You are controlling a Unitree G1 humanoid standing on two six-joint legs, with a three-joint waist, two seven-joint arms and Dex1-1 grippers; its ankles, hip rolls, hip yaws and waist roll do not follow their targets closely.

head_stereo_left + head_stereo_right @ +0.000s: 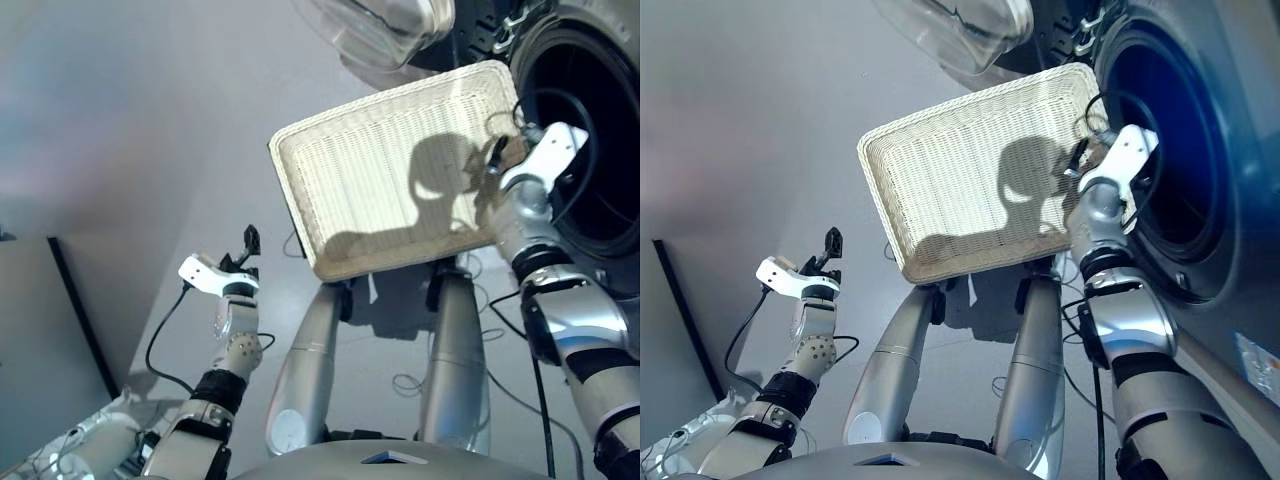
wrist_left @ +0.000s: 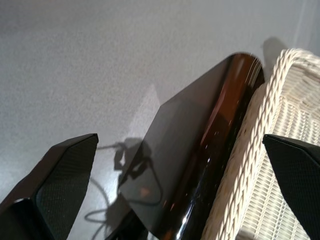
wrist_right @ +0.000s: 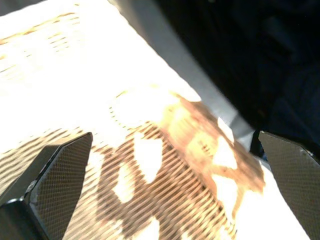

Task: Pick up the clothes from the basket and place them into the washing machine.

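Cream woven basket (image 1: 370,170) empty, tilted, just beside washing machine (image 1: 1200,150) open dark drum hole.

A laundry corner, more test set-up than lived-in home; a dark glossy front-loading washing machine (image 1: 1200,170) fills the head view from one to four o'clock, its round drum hole gaping; its clear glass door (image 1: 375,30) swings open at twelve o'clock; a cream woven basket (image 1: 330,170) sits at the centre; the smooth grey floor (image 1: 130,120) runs bare from nine to eleven o'clock, with loose black cables (image 1: 160,340) trailing at seven o'clock.
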